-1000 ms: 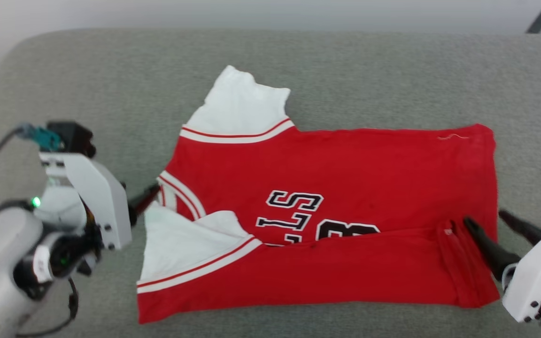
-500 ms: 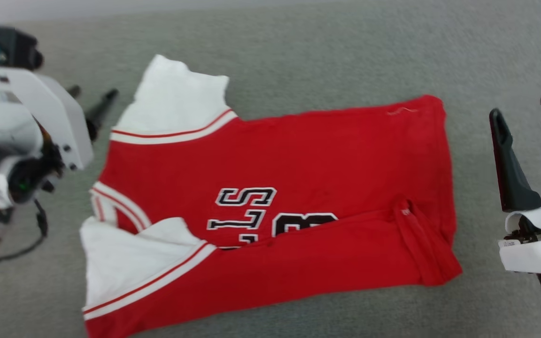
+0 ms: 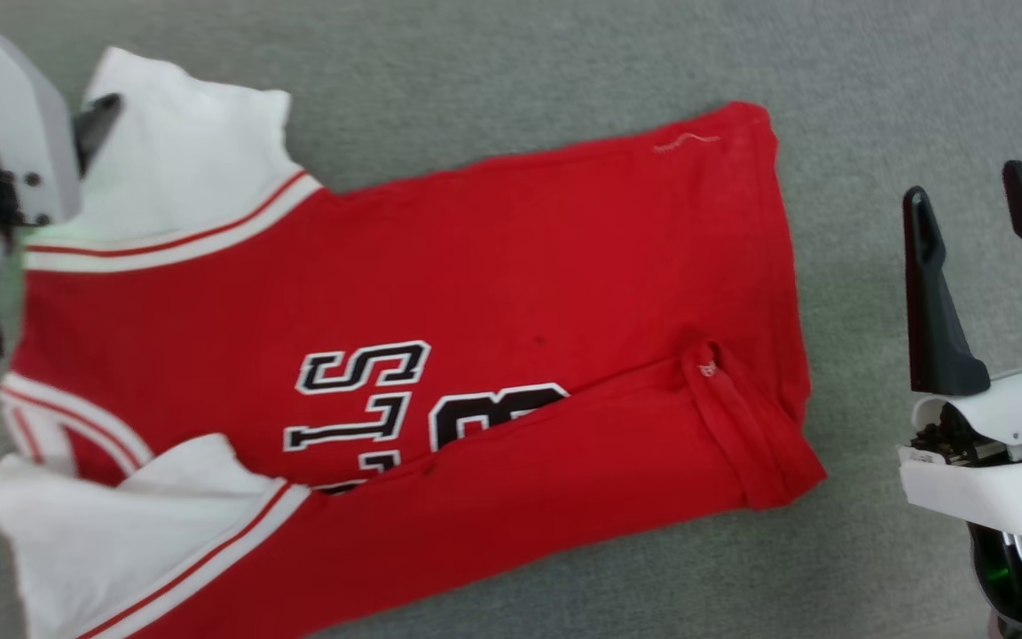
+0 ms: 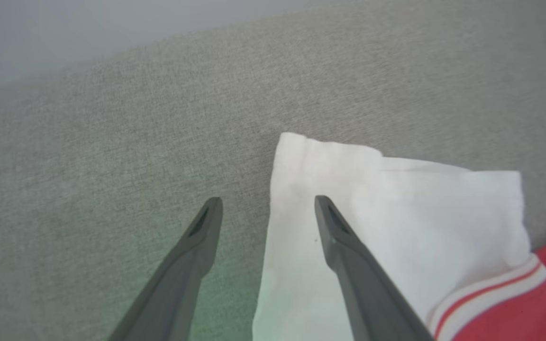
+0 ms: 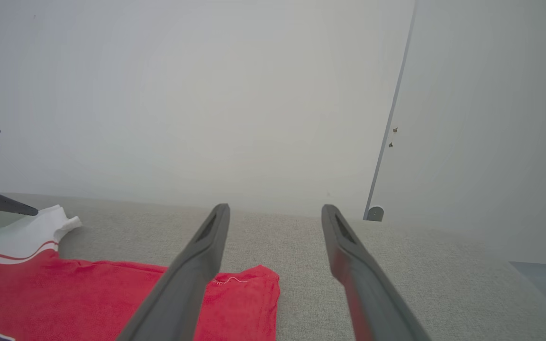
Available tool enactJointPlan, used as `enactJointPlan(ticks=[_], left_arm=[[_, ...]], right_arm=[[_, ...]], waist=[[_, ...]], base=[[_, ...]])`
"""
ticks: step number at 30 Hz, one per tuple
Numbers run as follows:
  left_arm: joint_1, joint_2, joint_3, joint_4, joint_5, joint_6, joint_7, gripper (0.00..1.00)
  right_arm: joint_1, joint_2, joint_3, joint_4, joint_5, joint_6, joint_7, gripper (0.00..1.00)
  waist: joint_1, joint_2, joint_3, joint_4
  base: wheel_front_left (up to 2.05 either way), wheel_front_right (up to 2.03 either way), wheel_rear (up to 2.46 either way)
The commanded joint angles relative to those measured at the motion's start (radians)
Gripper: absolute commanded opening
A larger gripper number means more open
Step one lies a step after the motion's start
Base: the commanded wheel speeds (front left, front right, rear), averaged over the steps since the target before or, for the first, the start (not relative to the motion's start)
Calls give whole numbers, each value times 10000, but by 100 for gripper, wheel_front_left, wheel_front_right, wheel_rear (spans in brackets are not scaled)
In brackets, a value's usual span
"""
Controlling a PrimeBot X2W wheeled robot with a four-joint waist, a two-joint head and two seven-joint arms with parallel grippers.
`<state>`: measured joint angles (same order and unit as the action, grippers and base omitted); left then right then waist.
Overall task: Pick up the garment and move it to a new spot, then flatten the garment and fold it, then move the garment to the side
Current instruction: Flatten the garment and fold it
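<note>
The red shirt [image 3: 493, 293] lies flat on the grey fabric surface [image 3: 564, 71], near edge folded over its lettering, with the right gripper [image 3: 966, 182] released beside its right hem and the left gripper [image 4: 267, 200] released, straddling the edge of the far white sleeve [image 4: 396, 208].

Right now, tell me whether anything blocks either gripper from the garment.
Nothing visible does. The left gripper is open at the white sleeve of the garment, with one finger over the cloth. The right gripper is open beside the hem end, with bare grey surface between them.
</note>
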<state>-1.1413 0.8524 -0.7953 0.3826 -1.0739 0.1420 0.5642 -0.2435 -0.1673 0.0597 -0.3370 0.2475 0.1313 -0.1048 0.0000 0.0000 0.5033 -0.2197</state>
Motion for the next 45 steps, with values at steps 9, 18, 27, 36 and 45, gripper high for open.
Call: enactJointPlan(ticks=[9, 18, 27, 36, 45], left_arm=[[-602, -166, -460, 1262, 60, 212, 1600, 100], [-434, -779, -444, 1362, -936, 571, 3010, 0], [-809, -780, -311, 851, -715, 694, 2723, 0], [-1186, -1119, -276, 1026, -438, 181, 1902, 0], [-1484, -1726, -367, 1550, -385, -161, 1661, 0]], right_arm=[[-291, 86, 201, 374, 228, -11, -259, 100], [-354, 83, 112, 449, 270, -11, -165, 100], [-459, 109, 40, 545, 478, -11, 94, 100], [-1155, -74, -263, 1264, 943, -10, 2315, 100], [-2786, -230, -208, 2725, 1071, -10, 5280, 100]], waist=[[0, 0, 873, -837], [0, 0, 827, -693], [0, 0, 660, -475], [0, 0, 187, 60], [0, 0, 136, 453]], base=[[0, 0, 0], [0, 0, 0], [0, 0, 0], [0, 0, 0], [0, 0, 0]])
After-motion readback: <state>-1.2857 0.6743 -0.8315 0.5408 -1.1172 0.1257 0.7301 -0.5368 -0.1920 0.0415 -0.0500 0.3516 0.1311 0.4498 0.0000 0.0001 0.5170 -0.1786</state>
